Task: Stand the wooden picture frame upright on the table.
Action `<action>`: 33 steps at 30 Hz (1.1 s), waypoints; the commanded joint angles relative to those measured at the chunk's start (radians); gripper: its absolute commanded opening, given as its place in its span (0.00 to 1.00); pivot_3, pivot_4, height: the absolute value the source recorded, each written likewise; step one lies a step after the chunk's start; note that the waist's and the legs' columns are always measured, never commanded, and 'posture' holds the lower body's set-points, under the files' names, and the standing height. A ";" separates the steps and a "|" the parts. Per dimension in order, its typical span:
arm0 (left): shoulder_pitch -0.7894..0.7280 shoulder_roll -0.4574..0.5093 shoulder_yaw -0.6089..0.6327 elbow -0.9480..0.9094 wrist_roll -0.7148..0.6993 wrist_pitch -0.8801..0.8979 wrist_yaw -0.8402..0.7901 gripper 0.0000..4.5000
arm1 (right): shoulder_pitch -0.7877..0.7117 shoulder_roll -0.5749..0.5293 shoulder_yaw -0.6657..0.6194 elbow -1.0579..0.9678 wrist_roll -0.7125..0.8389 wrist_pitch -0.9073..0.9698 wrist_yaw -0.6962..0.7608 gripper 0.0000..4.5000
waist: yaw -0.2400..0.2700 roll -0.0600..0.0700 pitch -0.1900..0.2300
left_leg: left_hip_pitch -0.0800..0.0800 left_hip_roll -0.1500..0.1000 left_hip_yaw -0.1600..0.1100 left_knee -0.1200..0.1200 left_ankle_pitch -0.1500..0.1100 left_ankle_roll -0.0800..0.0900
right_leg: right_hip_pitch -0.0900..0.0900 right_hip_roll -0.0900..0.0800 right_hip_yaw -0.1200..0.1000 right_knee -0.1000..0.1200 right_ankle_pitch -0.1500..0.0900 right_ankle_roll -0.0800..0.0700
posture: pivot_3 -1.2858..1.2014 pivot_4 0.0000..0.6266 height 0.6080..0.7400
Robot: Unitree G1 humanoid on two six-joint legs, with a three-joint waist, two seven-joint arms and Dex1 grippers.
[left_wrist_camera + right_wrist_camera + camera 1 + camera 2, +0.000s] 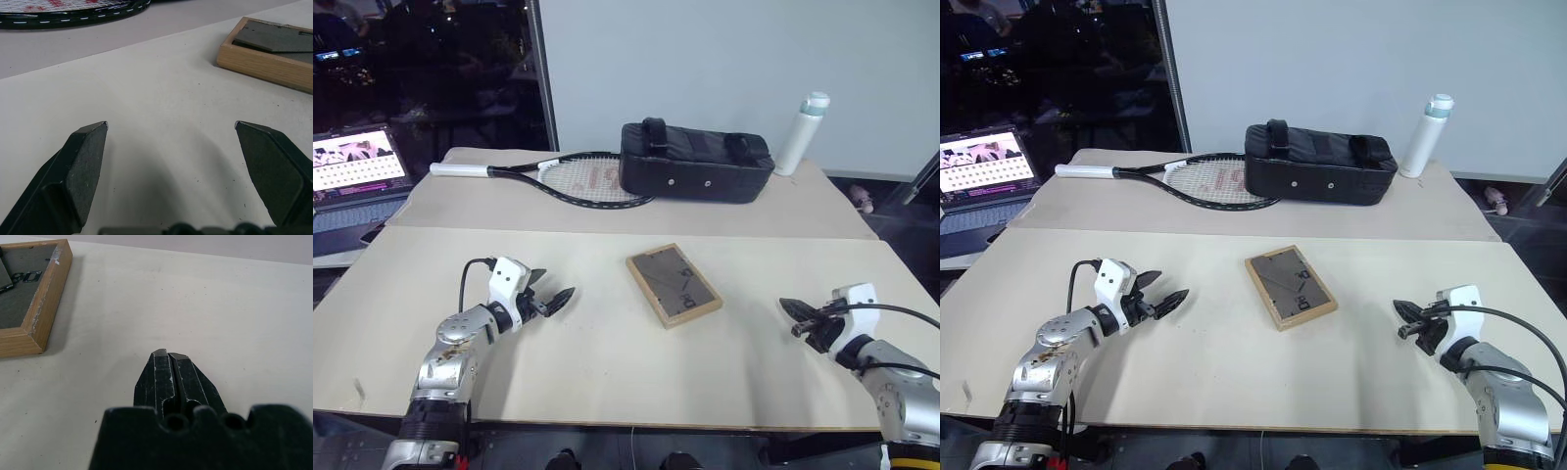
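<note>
You are at the approach step: the small light-wood picture frame (674, 285) lies flat, dark back panel up, on the beige board surface (607, 362). Your left claw (555, 297) stands wide to the frame's left and your right claw (795, 309) is pinched closed and empty to its right, both well apart from it. Next, I judge, you need to bring the wide claw to a frame edge and tip it up onto its stand.

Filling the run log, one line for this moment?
wooden picture frame: flat, back up, untouched | left gripper: open, empty | right gripper: shut, empty | table

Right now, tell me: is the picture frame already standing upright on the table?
No, the wooden picture frame lies flat on the table, dark back panel facing up.
</note>
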 commanded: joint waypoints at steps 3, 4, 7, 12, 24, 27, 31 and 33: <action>-0.093 0.176 0.025 -0.057 -0.087 0.167 -0.179 1.00 | -0.165 -0.223 0.109 -0.041 -0.023 0.016 0.206 0.01 | -0.011 0.003 0.004 | -0.002 0.000 0.001 0.001 0.000 0.000 | -0.003 0.000 0.001 0.002 0.000 0.000 | 0.52 0.24 0.85; -0.103 0.209 0.014 -0.065 -0.086 0.199 -0.198 0.94 | -0.198 -0.257 0.148 -0.046 -0.028 0.022 0.246 0.00 | -0.016 0.004 0.005 | -0.005 0.000 0.002 0.001 0.001 0.000 | -0.008 0.000 0.003 0.002 0.002 0.001 | 0.52 0.24 0.85; -0.105 0.266 -0.032 -0.115 -0.081 0.268 -0.236 0.78 | -0.277 -0.282 0.225 -0.021 -0.041 0.039 0.282 0.00 | -0.019 0.001 0.001 | -0.004 0.000 0.002 -0.001 0.004 0.001 | -0.009 0.001 0.003 0.004 0.002 0.000 | 0.52 0.24 0.85; -0.162 0.258 -0.070 -0.171 -0.085 0.362 -0.217 0.34 | -0.407 -0.258 0.311 0.079 -0.074 0.026 0.317 0.00 | -0.005 -0.001 0.001 | -0.005 0.000 0.002 -0.002 0.001 0.000 | -0.006 0.000 0.002 -0.001 0.000 0.000 | 0.52 0.24 0.85; -0.290 -0.079 -0.319 0.059 0.156 0.303 0.031 0.00 | -0.751 -0.040 0.516 0.785 -0.355 -0.251 0.226 0.00 | 0.010 0.000 0.002 | -0.013 0.000 0.000 0.000 0.002 0.000 | -0.012 0.000 0.000 0.001 0.006 -0.005 | 0.52 0.24 0.85; -0.315 -0.153 -0.315 0.103 0.163 0.302 0.056 0.00 | -0.771 -0.004 0.537 0.871 -0.392 -0.325 0.236 0.00 | 0.008 0.000 0.001 | -0.012 -0.001 0.000 0.001 0.002 -0.001 | -0.011 0.000 0.000 0.001 0.006 -0.005 | 0.52 0.24 0.85; -0.325 -0.202 -0.341 0.094 0.174 0.325 0.047 0.00 | -0.729 0.034 0.539 0.788 -0.356 -0.334 0.363 0.00 | -0.004 0.000 0.001 | -0.009 -0.001 0.000 0.001 0.003 -0.001 | -0.009 0.000 0.000 0.002 0.004 -0.001 | 0.52 0.24 0.85; -0.311 -0.192 -0.346 0.078 0.178 0.336 0.033 0.00 | -0.687 0.040 0.539 0.706 -0.342 -0.310 0.406 0.00 | -0.010 0.000 0.001 | -0.007 0.000 0.000 0.000 0.003 -0.001 | -0.007 0.001 0.000 0.003 0.004 0.000 | 0.52 0.24 0.85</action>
